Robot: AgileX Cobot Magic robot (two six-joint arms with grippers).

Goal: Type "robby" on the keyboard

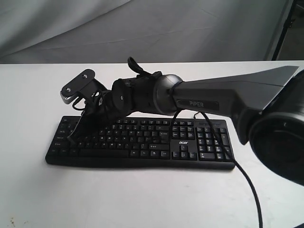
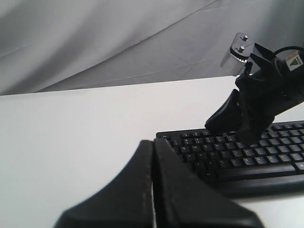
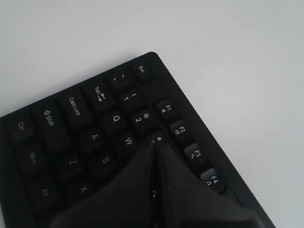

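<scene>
Currently, a long flat black plastic keyboard [image 1: 142,142] with small white legends is lying lengthwise on a white tabletop [image 1: 142,199], with its number pad sitting toward the right of the exterior view. A grey and black right arm [image 1: 228,97] is reaching in from the right above the keys. The right gripper [image 3: 153,148] is hanging over the keyboard's left end. Its two black fingers are pressing together into a single point with nothing between them. That point is sitting over the number row, just beside the 2 key and near W. Whether it is touching a key cannot be told. The left gripper [image 2: 153,147] is hovering over the tabletop near the keyboard's left end, its fingers likewise pressing flat against each other. A grey cloth [image 1: 142,28] is hanging behind the table.
</scene>
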